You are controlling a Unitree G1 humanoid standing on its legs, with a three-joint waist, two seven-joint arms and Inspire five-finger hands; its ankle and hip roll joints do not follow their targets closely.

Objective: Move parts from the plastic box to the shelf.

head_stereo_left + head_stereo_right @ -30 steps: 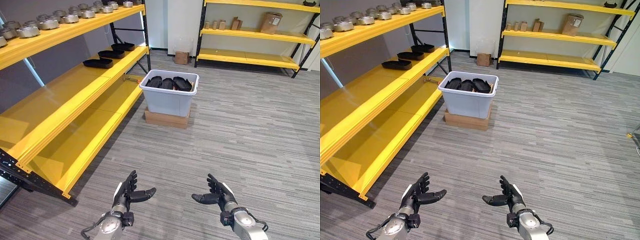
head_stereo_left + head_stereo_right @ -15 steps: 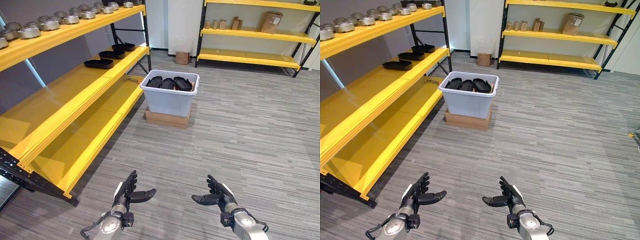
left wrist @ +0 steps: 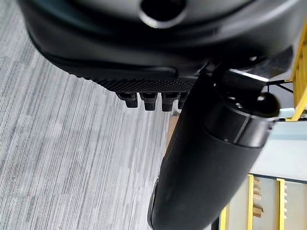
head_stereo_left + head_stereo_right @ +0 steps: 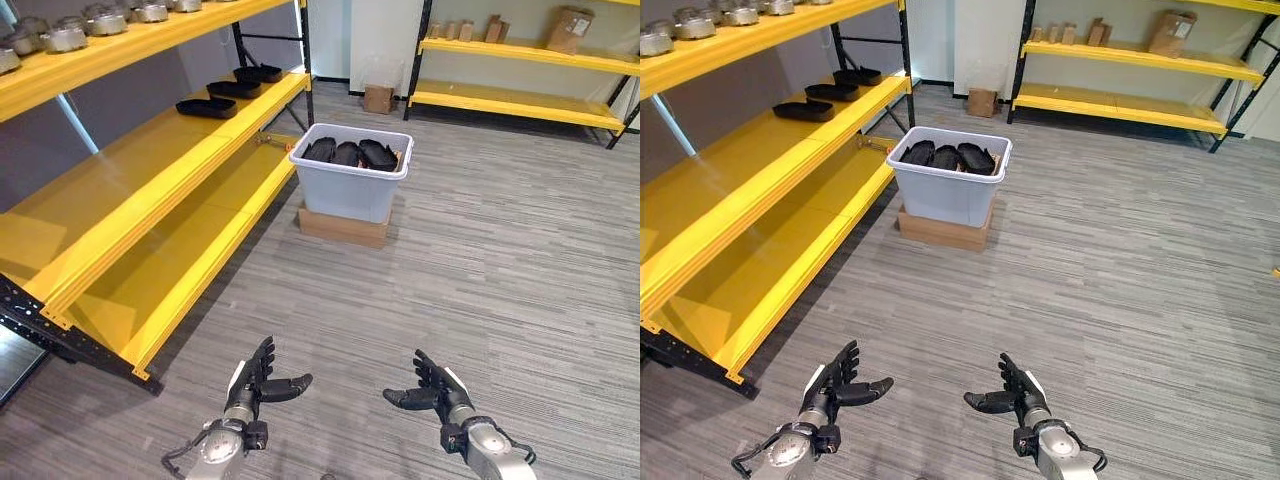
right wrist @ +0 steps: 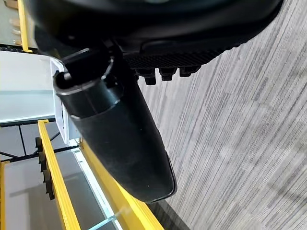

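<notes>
Grey plastic forms the box [image 4: 351, 185], which stands on a flat cardboard base [image 4: 343, 226] on the striped grey floor [image 4: 500, 280], just beside the outer edge of the yellow shelf [image 4: 130, 190] on the robot's left. Several black parts [image 4: 349, 154] lie side by side inside the box, filling it close to the rim. More black parts of the same kind [image 4: 207, 107] rest on the middle level of that shelf, toward its far end, close to the box. On the top level a row of round metal pieces [image 4: 65, 37] sits along the edge. Across the room a second yellow shelf [image 4: 520, 100] stands against the wall, carrying a brown carton [image 4: 570, 28] and a few small brown items [image 4: 465, 30] on its upper level; a small cardboard box [image 4: 378, 98] sits on the floor near its end. Both hands hover high over the floor in the near foreground, well apart from the box and from the shelf. The left hand [image 4: 255, 385] has its fingers straight and spread, thumb pointing inward, and holds nothing. The right hand [image 4: 432, 388] mirrors it, fingers extended and relaxed, thumb toward the other hand, also empty. The two hands face each other with bare floor between them.
</notes>
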